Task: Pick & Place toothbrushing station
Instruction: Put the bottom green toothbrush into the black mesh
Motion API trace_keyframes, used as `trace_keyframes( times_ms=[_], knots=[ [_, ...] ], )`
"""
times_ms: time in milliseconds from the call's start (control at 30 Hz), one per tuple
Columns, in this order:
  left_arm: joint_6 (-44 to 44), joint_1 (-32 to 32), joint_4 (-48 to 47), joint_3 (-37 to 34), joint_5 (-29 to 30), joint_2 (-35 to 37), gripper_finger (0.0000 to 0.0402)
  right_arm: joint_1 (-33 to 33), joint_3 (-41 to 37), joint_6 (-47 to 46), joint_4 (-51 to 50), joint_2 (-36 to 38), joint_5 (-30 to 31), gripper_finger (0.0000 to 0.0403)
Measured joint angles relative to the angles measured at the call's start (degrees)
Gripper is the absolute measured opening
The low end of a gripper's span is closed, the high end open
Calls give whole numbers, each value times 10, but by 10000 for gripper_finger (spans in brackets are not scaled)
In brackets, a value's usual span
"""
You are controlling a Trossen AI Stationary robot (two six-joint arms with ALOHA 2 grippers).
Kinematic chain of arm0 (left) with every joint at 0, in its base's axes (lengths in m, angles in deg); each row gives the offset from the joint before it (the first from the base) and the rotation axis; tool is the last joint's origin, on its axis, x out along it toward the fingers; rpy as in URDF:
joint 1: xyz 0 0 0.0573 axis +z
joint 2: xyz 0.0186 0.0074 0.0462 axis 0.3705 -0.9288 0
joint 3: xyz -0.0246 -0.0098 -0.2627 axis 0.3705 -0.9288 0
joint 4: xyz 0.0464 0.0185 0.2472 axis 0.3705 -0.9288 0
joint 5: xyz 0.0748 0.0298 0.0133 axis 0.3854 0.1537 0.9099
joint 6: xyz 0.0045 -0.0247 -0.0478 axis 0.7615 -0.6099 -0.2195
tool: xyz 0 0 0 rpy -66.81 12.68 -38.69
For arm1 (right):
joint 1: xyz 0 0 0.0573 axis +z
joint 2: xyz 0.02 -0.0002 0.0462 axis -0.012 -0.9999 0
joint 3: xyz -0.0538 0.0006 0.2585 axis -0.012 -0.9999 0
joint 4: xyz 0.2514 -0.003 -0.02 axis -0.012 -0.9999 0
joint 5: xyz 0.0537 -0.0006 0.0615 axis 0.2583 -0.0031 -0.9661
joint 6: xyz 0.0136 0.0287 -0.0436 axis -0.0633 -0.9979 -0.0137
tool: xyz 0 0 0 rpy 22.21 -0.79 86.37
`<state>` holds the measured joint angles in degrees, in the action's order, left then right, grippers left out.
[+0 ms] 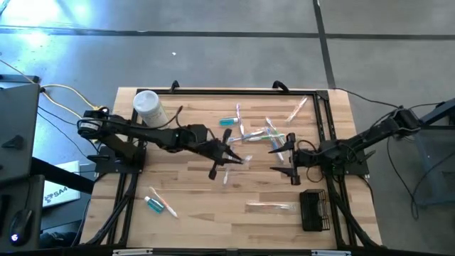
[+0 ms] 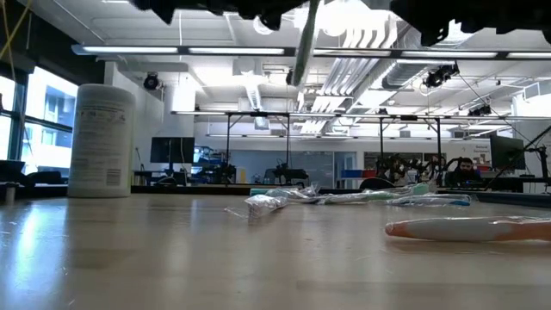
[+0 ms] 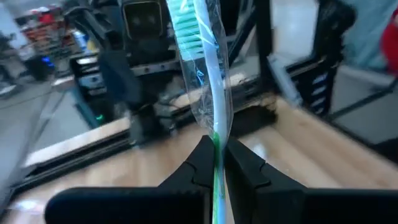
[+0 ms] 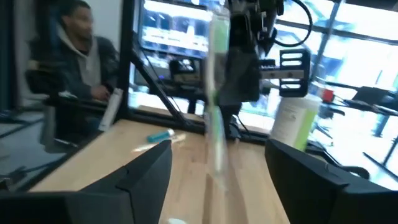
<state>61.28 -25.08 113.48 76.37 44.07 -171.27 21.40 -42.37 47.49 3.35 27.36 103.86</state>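
- Far left of the overhead frame, a white canister (image 1: 149, 108) stands at the upper left of the tabletop (image 1: 213, 213); a teal toothpaste tube (image 1: 153, 205) with a brush beside it lies at lower left. Neither lies between the hands.
- Left of centre, the left hand (image 1: 229, 158) is clenched on a wrapped toothbrush (image 3: 208, 93). Its wrist view shows the brush rising from between the fingers with the green bristle head uppermost, so the long axis runs about vertical.
- Right of centre, the right hand (image 1: 290, 161) faces the left across a short gap, fingers spread wide and grasping nothing. In its wrist view the held brush stands between its two fingers but farther off, at the other hand.
- That is the deciding relation: the brush is in the left hand, upright, just left of the released right hand.
- Loose toothbrushes (image 1: 274, 131) lie scattered in the upper centre, near both hands.
- At lower right, the black wire-mesh holder (image 1: 314, 210) sits by the tabletop edge, nearer the right arm, with one more wrapped brush (image 1: 270, 207) just left of it. I judge the right arm better placed to deliver there.
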Motion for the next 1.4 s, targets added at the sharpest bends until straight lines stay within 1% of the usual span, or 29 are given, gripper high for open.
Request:
trace_keyframes(
  times_ms=[33, 133, 200, 467, 667, 800, 1000, 1067, 1200, 1300, 1400],
  knots=[
    [-7, 1, 11, -1, -11, -7, 12, 5, 9, 3, 0, -14, 20, 249],
    [-8, 3, 53, 1, -17, -38, 12, 15, 42, 1, 1, -55, 80, 249],
    [-9, 3, 64, 0, -18, -49, 12, 17, 63, -8, 1, -79, 92, 249],
    [-7, 3, 90, 0, -20, -59, 11, 16, 124, -15, 1, -161, 91, 249],
    [-6, 3, 89, 0, -20, -59, 11, 16, 166, -11, 1, -197, 88, 248],
    [-4, 3, 89, 0, -19, -59, 11, 16, 185, -11, 0, -208, 84, 248],
    [6, 3, 89, 0, -19, -59, 11, 6, 190, -25, -2, -208, 80, 248],
    [6, 3, 89, 0, -19, -59, 11, -3, 190, -44, -4, -208, 67, 248],
    [10, 3, 92, 0, -19, -59, 11, -26, 190, -76, -19, -208, 21, 248],
    [10, 3, 92, 0, -19, -59, 11, -35, 190, -87, -21, -208, 11, 248],
    [10, 3, 92, 1, -18, -59, 11, -36, 190, -87, -22, -208, 8, 234]
  ],
)
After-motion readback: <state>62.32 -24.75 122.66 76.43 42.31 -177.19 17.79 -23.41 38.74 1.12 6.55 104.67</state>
